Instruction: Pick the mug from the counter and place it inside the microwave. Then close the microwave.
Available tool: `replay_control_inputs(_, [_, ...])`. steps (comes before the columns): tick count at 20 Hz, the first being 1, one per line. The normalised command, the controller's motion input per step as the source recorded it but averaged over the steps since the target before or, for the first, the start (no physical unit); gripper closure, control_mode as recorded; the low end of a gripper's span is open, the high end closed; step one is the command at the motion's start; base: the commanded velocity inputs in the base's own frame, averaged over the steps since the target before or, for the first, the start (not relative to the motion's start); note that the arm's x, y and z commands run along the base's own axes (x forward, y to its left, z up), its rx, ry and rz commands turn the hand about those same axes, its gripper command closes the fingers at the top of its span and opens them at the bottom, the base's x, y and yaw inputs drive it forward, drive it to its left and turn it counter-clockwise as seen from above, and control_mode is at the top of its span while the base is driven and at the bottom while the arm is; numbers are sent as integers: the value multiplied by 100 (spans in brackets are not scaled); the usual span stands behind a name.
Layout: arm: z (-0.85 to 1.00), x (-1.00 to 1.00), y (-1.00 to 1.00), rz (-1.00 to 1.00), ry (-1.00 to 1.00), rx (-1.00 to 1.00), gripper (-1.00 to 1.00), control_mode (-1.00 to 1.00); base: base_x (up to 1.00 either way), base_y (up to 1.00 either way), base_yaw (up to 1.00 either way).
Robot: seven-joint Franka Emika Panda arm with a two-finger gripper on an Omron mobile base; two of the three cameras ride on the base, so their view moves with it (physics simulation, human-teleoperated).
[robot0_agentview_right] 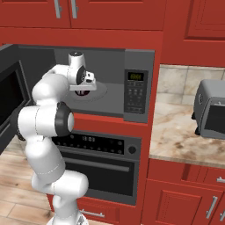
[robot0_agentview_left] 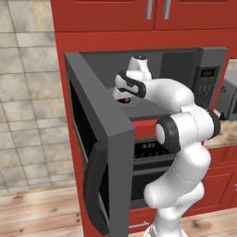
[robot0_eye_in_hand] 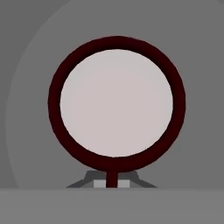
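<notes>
**Mug inside the microwave, claw above it**

In the left base view the microwave door (robot0_agentview_left: 104,139) stands wide open at the left, its thick black handle (robot0_agentview_left: 95,185) low on the near edge. To its right the arm (robot0_agentview_left: 183,134) reaches into the microwave (robot0_agentview_left: 185,65) cavity, and the mug (robot0_agentview_left: 124,99) shows as a small dark red patch just under the hand. The keypad (robot0_agentview_left: 203,85) with its green display sits further right, and the edge of the toaster oven (robot0_agentview_left: 229,99) is at the far right on the surface (robot0_agentview_left: 227,134).

In the right base view the open door (robot0_agentview_right: 11,94) is at the left edge. The hand hangs over the mug (robot0_agentview_right: 81,92), which the claw holds by its handle just above the round turntable (robot0_agentview_right: 99,93) in the cavity. Below is the black oven (robot0_agentview_right: 105,171). Right of the keypad (robot0_agentview_right: 135,94) lies the marbled surface (robot0_agentview_right: 176,132), with the toaster oven (robot0_agentview_right: 213,110) at the far right.

The hand view looks straight down into the mug (robot0_eye_in_hand: 116,103): a dark red rim around a white inside, its handle pointing to the bottom of the view, the grey turntable (robot0_eye_in_hand: 26,87) beneath. The claw's fingers are clamped on the mug's handle.
</notes>
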Motion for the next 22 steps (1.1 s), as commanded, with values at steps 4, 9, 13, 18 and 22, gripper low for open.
replay_control_inputs(4, [0,0,0,0,0,0,-100,-100,0,0,0])
replay_control_inputs(9, [0,0,0,0,0,0,-100,-100,0,0,0])
replay_control_inputs(13, [0,-17,0,0,0,0,-100,-100,0,0,0])
replay_control_inputs(18, [0,-45,0,0,0,0,-100,-100,0,0,0])
replay_control_inputs(22, [0,-51,0,0,-1,0,-100,-100,0,0,0])
